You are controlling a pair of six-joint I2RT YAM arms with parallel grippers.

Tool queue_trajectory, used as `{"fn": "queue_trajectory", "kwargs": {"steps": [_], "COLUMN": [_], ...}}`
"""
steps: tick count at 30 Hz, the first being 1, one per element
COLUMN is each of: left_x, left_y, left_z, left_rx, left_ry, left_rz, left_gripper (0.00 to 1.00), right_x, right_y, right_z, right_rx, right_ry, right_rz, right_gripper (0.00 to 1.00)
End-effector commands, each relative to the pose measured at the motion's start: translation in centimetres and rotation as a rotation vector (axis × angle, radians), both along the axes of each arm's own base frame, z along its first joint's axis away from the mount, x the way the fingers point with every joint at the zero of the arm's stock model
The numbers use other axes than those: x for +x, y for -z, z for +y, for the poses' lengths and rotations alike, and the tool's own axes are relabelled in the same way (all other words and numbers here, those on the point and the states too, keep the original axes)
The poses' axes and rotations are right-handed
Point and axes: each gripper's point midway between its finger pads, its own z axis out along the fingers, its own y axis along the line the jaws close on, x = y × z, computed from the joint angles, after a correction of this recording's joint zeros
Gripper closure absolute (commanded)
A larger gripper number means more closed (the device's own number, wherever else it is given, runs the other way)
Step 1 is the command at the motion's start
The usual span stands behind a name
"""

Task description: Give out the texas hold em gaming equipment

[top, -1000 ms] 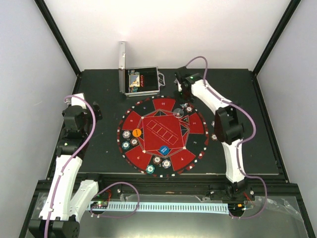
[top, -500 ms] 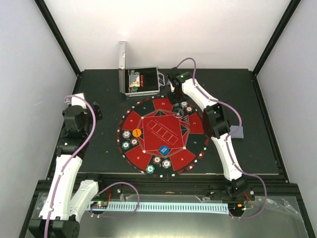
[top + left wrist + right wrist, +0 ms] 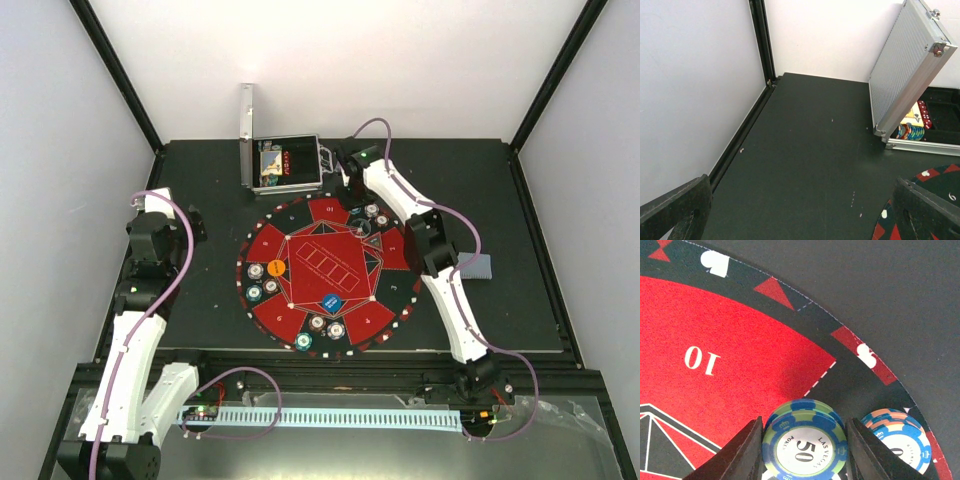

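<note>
Top external shows your left gripper (image 3: 800, 217) spread above the black table (image 3: 215, 190). Farther in, your right gripper (image 3: 804, 452) pinches a blue-green 50 poker chip (image 3: 805, 435) at the red-and-black mat's (image 3: 310, 240) far edge. Beyond stand the open silver case (image 3: 285, 160) and white walls (image 3: 330, 60).

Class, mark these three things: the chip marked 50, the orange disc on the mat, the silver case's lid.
chip marked 50 (image 3: 805, 446): right wrist view, its white centre.
orange disc (image 3: 277, 268): top view, its middle.
case lid (image 3: 907, 65): left wrist view, its ribbed face.
</note>
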Motion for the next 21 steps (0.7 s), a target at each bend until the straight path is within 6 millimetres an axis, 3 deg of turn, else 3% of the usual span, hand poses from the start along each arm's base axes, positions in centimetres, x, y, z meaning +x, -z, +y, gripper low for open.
{"fn": "queue_trajectory", "kwargs": {"steps": [1, 14, 21], "left_x": [0.28, 0.42, 0.58], "left_y": [-1.11, -1.01, -0.74], "left_z": [-0.20, -0.31, -0.37], "left_rx": [0.000, -0.003, -0.004], "left_ry": [0.010, 0.016, 0.019], "left_rz": [-0.033, -0.029, -0.019], "left_gripper": [0.01, 0.01, 0.01], "right_x": [0.90, 1.36, 1.51], "right_y": [-0.21, 0.11, -0.79], "right_z": [-0.25, -0.41, -0.34], "right_rx": [-0.021, -0.043, -0.038], "right_ry": [-0.003, -0.011, -0.017], "right_rz": [-0.028, -0.037, -0.053], "right_gripper": [0.63, 0.60, 0.40]}}
